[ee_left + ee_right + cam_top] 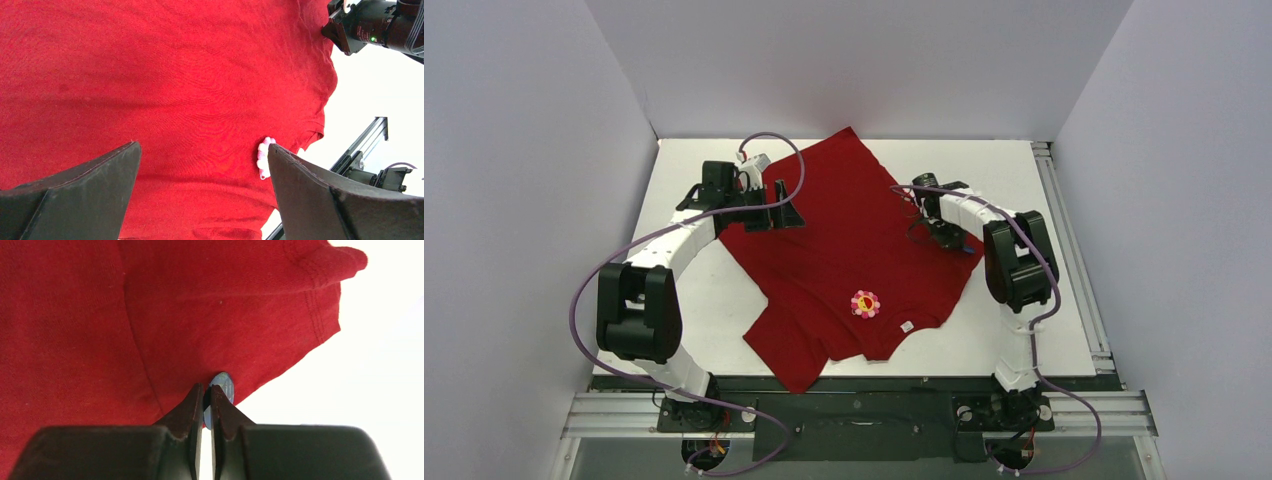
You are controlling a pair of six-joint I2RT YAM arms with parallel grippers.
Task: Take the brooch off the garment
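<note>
The garment [844, 235], a dark-red T-shirt, lies spread across the white table. The brooch [865, 303], a pink flower with a yellow centre, sits on the cloth near the neckline. It shows edge-on as the pink brooch [264, 157] in the left wrist view, far beyond my right-hand finger. My left gripper [774, 208] hangs open over the shirt's far left part, and the left gripper [203, 146] has only red cloth between its fingers. My right gripper [936, 235] is at the shirt's right edge, and the right gripper [207, 388] is shut on a small bluish disc [223, 383] there.
A small white tag [906, 326] lies at the neckline, right of the brooch. The right sleeve hem [320, 315] folds over beside my right gripper. White walls enclose the table on three sides. A metal rail [1064, 240] runs along the right edge.
</note>
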